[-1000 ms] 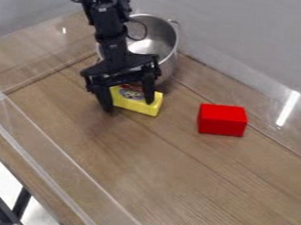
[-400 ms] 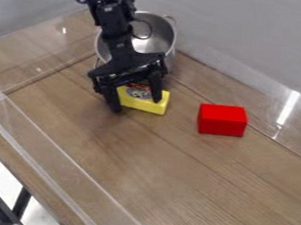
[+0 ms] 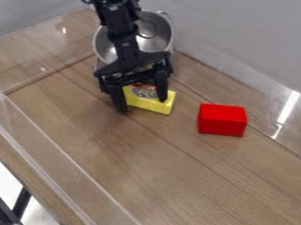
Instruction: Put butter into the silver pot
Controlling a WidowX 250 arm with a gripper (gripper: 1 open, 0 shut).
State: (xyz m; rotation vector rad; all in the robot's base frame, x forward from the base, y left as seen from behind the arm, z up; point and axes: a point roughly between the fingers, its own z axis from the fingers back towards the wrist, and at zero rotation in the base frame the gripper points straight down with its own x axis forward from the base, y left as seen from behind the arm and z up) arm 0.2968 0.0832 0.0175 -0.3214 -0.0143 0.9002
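Gripper (image 3: 139, 94) low over the wooden counter (image 3: 194, 187), arm (image 3: 118, 19) reaching down from the upper edge of the view. Butter (image 3: 150, 102), a yellow block with red on its top, lies directly below and between the dark fingers, one finger at its left end, the other by its far right side. Its near face and right end show past the fingers; the top is partly covered by them. Jaws stand apart, spanning the block; whether they press on it cannot be told. Butter is outside the silver pot (image 3: 156, 32), on the near side of it. Pot stands behind the gripper, its left part hidden by the arm. Red block (image 3: 222, 120) on the counter, right of the butter, apart from it.
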